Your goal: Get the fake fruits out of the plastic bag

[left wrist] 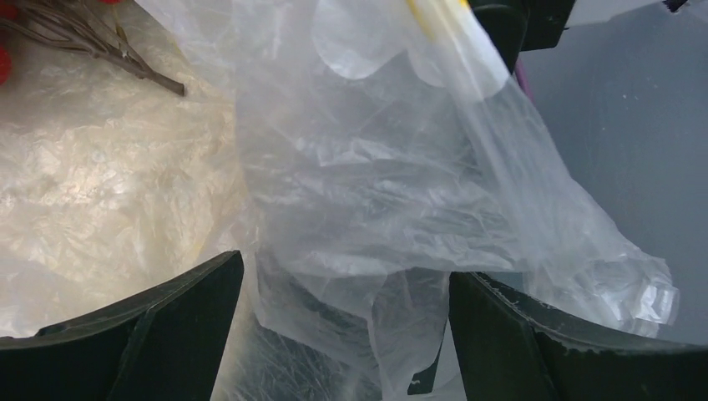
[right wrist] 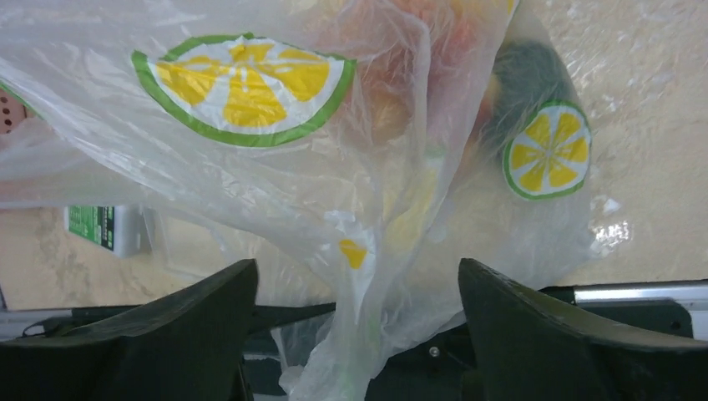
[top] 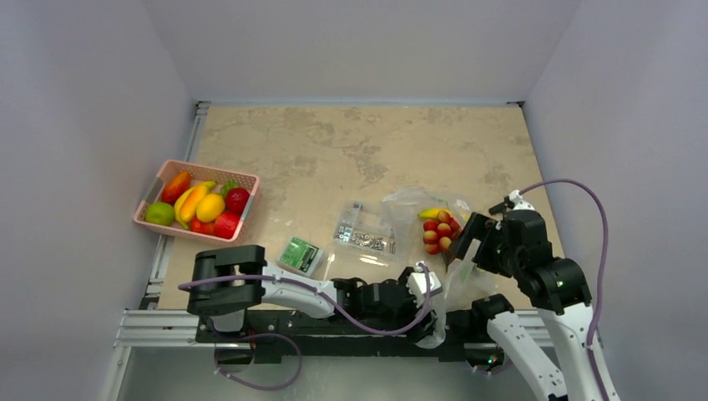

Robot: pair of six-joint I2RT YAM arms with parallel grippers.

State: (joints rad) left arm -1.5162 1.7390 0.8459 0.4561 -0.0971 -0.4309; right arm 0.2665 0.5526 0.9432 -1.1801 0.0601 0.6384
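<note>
The plastic bag (top: 399, 219) with lemon-slice marks lies crumpled at the right middle of the table. Inside it show the red grapes (top: 440, 232) and the yellow banana piece (top: 430, 214). My left gripper (top: 422, 280) is open at the bag's near edge, and loose plastic (left wrist: 359, 192) hangs between its jaws (left wrist: 346, 267). The grapes' brown stem (left wrist: 100, 50) shows at the upper left of that view. My right gripper (top: 467, 246) is open at the bag's right side. A fold of bag (right wrist: 242, 83) hangs between its jaws (right wrist: 357, 276), with reddish fruit (right wrist: 401, 50) blurred behind the plastic.
A pink basket (top: 150, 219) with a mango, lime and other fruits stands at the left. A green-labelled box (top: 300, 255) and a clear box of metal parts (top: 363, 232) lie left of the bag. The metal rail (top: 167, 322) runs along the near edge.
</note>
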